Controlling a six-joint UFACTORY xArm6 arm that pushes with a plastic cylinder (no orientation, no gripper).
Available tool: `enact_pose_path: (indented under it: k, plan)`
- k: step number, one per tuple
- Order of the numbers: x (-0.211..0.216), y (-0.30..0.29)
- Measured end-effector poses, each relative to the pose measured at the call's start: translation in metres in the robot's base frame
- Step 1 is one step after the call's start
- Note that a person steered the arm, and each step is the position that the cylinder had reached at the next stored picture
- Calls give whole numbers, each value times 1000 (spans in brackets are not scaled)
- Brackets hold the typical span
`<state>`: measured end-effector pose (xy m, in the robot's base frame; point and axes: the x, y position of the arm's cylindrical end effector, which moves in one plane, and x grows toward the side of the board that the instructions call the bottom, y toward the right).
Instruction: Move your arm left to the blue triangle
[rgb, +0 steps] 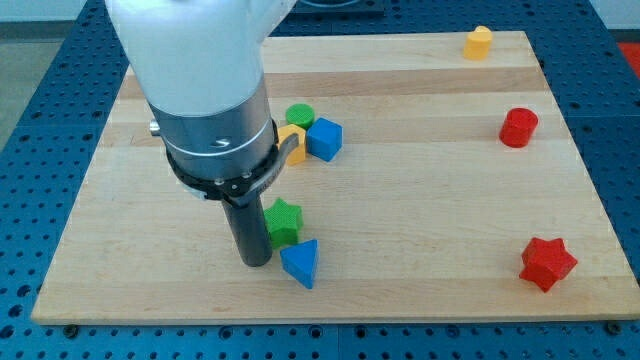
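1. The rod's tip rests on the bench, touching or just beside the blue triangle on its left; there is no claw to report.
2. A green star sits just above the triangle.
3. A green cylinder, a yellow block and a blue cube cluster higher up.
4. A red star lies far right.

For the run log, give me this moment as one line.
tip at left of blue triangle, close | green star above triangle | task: nearly reached
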<state>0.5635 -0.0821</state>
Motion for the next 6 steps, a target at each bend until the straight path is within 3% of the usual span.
enact_pose_path:
  k: [1,4,6]
  plan:
    - [-1,0]
    - [-62,7]
    - [-14,-16]
